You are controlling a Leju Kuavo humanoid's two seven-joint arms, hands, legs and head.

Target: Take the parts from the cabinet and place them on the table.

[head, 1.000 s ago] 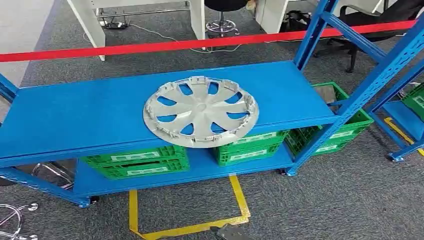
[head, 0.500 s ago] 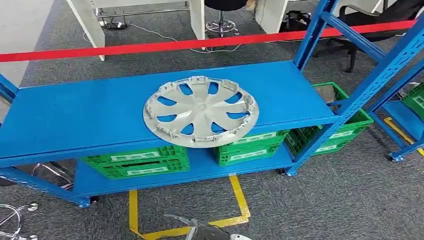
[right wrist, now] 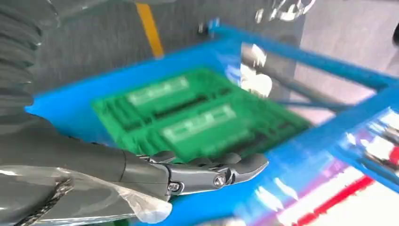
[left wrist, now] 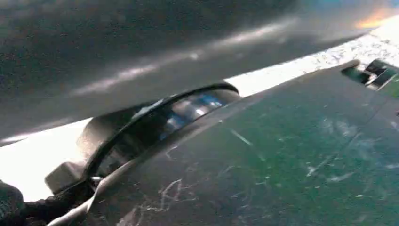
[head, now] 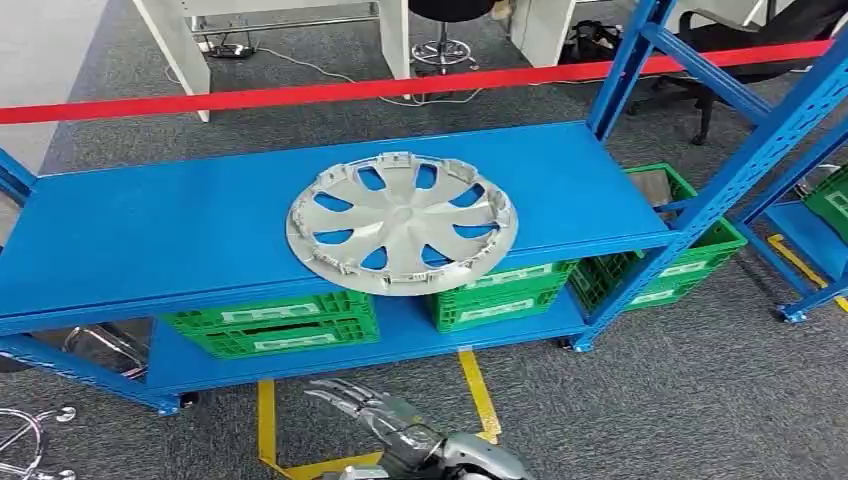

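A: Hand status?

B: Right hand (head: 395, 425) low in the head view, fingers (head: 345, 392) spread and stretched forward, nothing in them. It's over the grey carpet (head: 650, 400), above the yellow floor tape (head: 478, 392), in front of the rack. Right wrist view agrees: fingers (right wrist: 207, 172) extended, empty, blurred green crates and blue shelving beyond them.

A: Left hand?

B: Can't tell. Left wrist view is dark blurred surfaces up close, no fingers I can make out.

A: Where's the part?

B: Silver hubcap (head: 401, 221) lies flat on the upper blue shelf (head: 150, 230), near its front edge, roughly mid-width. Well apart from the right hand, nothing touching it.

A: Around it?

B: Green crates (head: 270, 325) on the lower shelf below, another green crate (head: 690, 265) on the floor at the rack's right end. Red barrier tape (head: 300, 93) runs across behind the rack. Blue upright (head: 625, 65) at the back right corner.
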